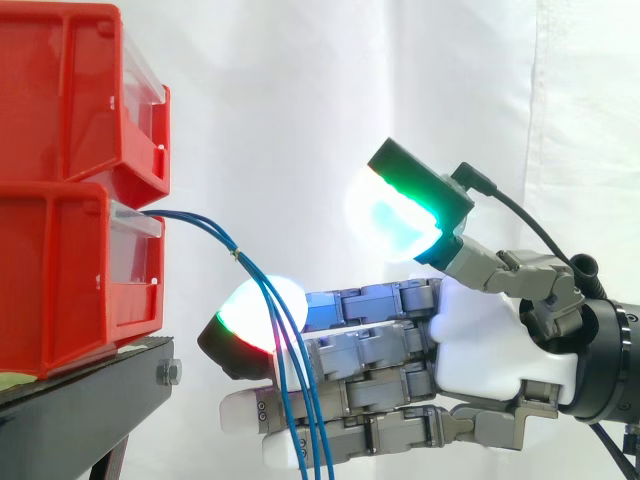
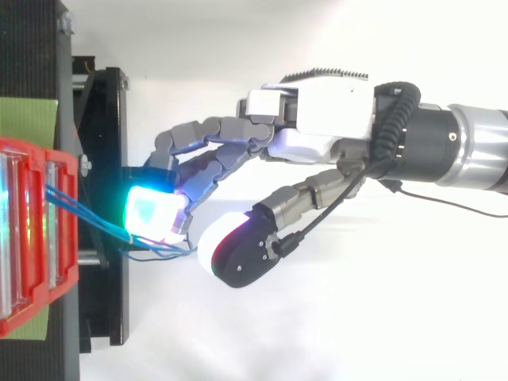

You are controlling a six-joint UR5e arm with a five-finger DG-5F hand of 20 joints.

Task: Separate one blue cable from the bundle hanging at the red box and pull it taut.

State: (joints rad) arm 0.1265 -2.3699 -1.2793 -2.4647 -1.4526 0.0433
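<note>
Cables (image 1: 238,256): blue bundle hung loose in front of the fingers (image 1: 370,350), all together.
Hand (image 1: 490,340): wide open, fingers straight, thumb (image 1: 400,215) up, holding nothing.
Red box (image 1: 60,270): cables came out of it.
Left: pinch one cable, pull it tight.

Upper bin (image 1: 70,90) is stacked on lower bin (image 1: 60,280) at the left. Both are carried on the stand (image 1: 90,395). The cables (image 1: 236,256) are led out of the lower bin and hung to its right, before the fingertips (image 1: 245,410). The robot hand (image 1: 490,340) is placed right of the bins, fingers extended toward the stand.
</note>
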